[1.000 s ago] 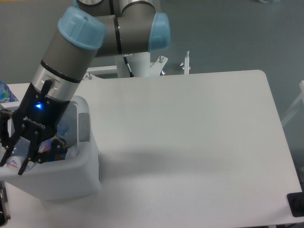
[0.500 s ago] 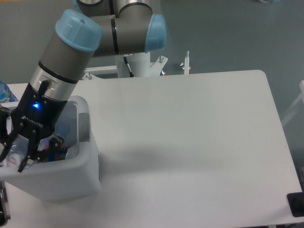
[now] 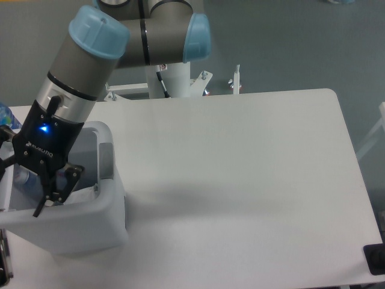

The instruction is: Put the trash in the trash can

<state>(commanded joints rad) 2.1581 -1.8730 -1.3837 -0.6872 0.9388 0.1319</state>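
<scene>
The trash can [image 3: 84, 220], a big white bin with a grey side panel, stands at the table's front left. My gripper [image 3: 19, 191] hangs over its opening, tilted down to the left, fingers spread open with nothing between them. One finger [image 3: 53, 194] hangs above the bin's front rim. Under the gripper a pale part of the crushed bottle [image 3: 23, 177] shows inside the can; the rest of it is hidden by the gripper. A small whitish scrap [image 3: 96, 189] peeks up by the inner right wall; I cannot tell whether it is the packet.
The white table [image 3: 240, 180] stretches right of the bin. A blue-labelled object [image 3: 5, 115] sits at the far left edge of the view. The arm's base post [image 3: 174, 81] stands behind the table. A dark block [image 3: 376, 260] is at the front right corner.
The fingers have spread apart and the bottle with the blue-red label has dropped out of them into the can. The gripper has shifted slightly sideways.
</scene>
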